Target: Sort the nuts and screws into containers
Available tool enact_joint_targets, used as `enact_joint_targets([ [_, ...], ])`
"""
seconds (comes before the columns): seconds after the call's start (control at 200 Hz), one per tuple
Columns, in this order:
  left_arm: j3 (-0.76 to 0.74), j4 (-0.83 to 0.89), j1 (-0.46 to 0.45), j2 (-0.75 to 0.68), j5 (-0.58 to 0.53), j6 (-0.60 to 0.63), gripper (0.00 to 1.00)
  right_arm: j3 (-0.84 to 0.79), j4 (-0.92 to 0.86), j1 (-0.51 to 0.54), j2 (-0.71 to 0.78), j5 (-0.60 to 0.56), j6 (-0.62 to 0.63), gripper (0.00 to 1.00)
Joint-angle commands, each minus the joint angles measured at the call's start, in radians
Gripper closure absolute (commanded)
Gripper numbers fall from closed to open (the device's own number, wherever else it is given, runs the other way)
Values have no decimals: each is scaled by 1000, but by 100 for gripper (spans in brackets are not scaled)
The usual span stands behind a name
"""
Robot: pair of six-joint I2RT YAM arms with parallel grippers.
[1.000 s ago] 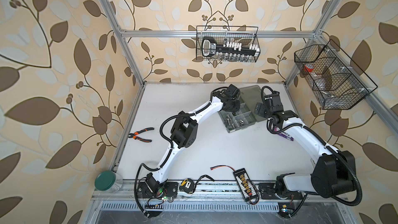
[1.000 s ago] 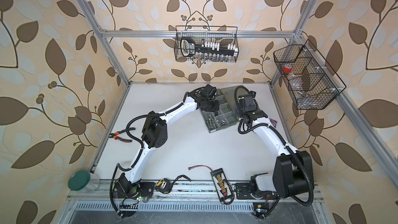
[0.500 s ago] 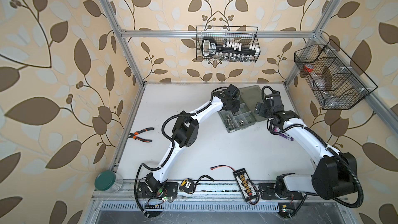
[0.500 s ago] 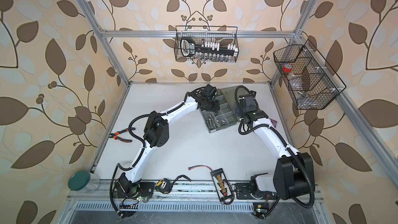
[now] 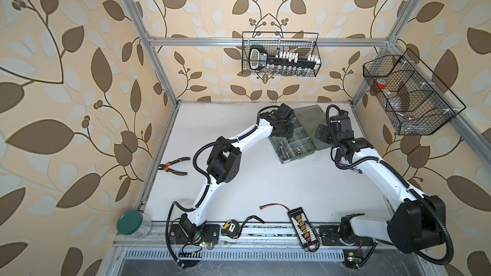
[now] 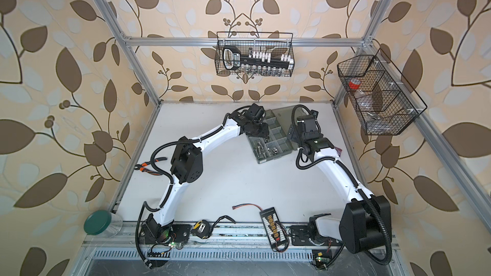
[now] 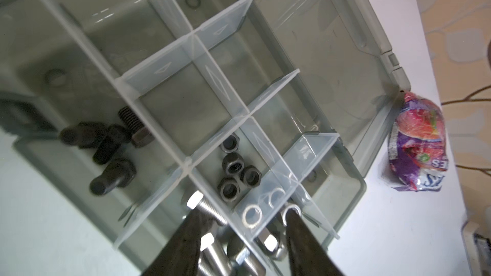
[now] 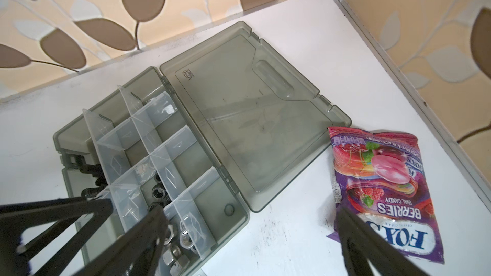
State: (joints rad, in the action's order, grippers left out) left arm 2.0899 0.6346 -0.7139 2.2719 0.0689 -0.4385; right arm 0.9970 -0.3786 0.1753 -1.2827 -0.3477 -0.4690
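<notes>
The grey organizer case [image 5: 309,118] lies open at the back of the table, its containers [image 7: 186,96] split by clear dividers. Black screws [image 7: 111,150], black nuts [image 7: 236,173], silver screws [image 7: 210,234] and silver nuts [image 8: 186,237] each lie in their own compartment. My left gripper [image 7: 243,215] hangs open just above the silver parts. It straddles a divider and holds nothing. My right gripper [image 8: 249,216] is wide open and empty, with one finger [image 8: 156,221] over the case's corner and the other over the candy bag. In both top views the wrists hide the jaws.
A purple candy bag [image 8: 380,189] lies beside the open lid, near the right wall. Orange-handled pliers [image 5: 174,167] lie at the left edge. A green-lidded jar [image 5: 130,224], a tape measure [image 5: 229,228] and a connector board [image 5: 301,225] sit along the front. Wire baskets [image 5: 280,58] hang on the walls.
My left gripper's jaws have opened over the case. Both arms have shifted slightly.
</notes>
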Motion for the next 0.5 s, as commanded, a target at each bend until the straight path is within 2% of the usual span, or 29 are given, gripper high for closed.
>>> enact_joint_targets([
  [0.0,-89,-59,2,-185,-106,11,37,-27,23,-3,31,-14,10,0],
  [0.095,-199,-89,9,-277,-171,6,25,-37,33,-3,47,-26,10,0],
  [0.23,-383,-146,29,-420,-257,-10,2,-53,50,-3,69,-30,12,0],
  [0.35,-538,-182,75,-547,-305,-38,1,-64,60,-3,85,-44,13,0],
  [0.495,-736,-234,172,-717,-346,-81,1,-74,61,-2,111,-87,19,0],
])
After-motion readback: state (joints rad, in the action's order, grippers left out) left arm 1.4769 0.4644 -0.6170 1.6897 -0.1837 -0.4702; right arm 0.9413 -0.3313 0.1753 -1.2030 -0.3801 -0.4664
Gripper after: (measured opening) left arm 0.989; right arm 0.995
